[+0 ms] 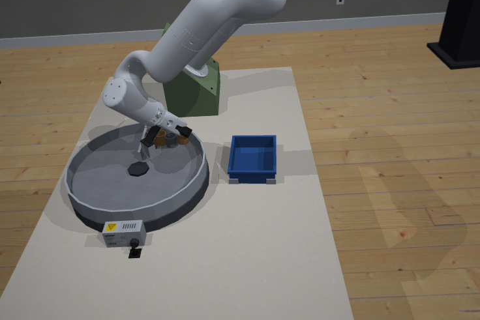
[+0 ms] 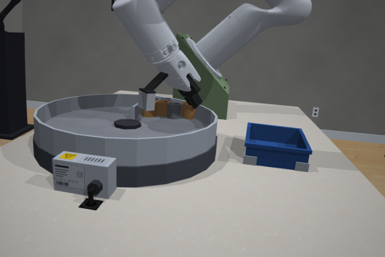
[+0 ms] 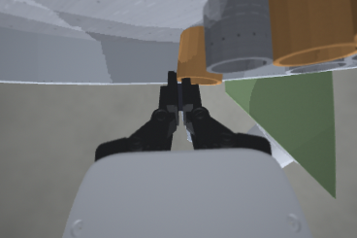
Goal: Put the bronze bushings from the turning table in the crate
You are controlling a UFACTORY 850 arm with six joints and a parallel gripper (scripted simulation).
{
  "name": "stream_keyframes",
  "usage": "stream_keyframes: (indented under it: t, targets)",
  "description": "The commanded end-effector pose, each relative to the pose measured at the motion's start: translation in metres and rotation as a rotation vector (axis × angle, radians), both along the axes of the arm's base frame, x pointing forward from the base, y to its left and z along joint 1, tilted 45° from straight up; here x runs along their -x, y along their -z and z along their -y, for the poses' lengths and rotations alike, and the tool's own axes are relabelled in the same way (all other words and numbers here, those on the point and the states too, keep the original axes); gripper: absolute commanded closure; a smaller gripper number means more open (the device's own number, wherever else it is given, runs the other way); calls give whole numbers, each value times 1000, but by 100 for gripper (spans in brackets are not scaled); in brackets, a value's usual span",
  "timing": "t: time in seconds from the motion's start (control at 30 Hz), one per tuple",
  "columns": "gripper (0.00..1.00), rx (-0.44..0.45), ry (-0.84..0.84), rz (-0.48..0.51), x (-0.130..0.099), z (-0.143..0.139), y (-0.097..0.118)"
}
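Note:
The grey turning table (image 1: 135,208) (image 2: 124,145) carries a row of bushings at its back edge. The row holds three bronze bushings and one steel bushing (image 1: 170,140) (image 2: 173,109) (image 3: 238,28). My gripper (image 1: 183,132) (image 2: 194,102) (image 3: 179,83) leans down over the right end of the row. Its fingers are pinched on the rim wall of the rightmost bronze bushing (image 1: 182,139) (image 2: 187,111) (image 3: 195,52), which stands on the table. Another bronze bushing (image 2: 161,107) (image 3: 315,18) stands left of the steel one. The blue crate (image 1: 252,171) (image 2: 276,148) is empty, right of the table.
A black hub (image 1: 137,169) (image 2: 127,123) sits at the table's middle. A grey control box (image 1: 124,232) (image 2: 83,173) stands in front of it. The arm's green base (image 1: 201,95) (image 2: 214,92) is behind the bushings.

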State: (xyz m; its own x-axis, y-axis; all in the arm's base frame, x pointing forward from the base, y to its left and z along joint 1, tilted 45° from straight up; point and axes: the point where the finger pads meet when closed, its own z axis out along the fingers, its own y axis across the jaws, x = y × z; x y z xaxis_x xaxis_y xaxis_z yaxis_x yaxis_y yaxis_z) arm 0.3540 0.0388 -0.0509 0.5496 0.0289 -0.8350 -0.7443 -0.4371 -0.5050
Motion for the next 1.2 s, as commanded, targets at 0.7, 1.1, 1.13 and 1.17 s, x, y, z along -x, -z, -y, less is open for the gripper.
stream_keyframes:
  t: [0.7, 1.1, 1.13, 1.17]
  targets:
    - [100, 1, 1, 1, 0, 5, -5]
    - [100, 1, 1, 1, 3, 36, -35]
    - [100, 1, 1, 1, 3, 39, -38]
    - [100, 1, 1, 1, 3, 42, -41]
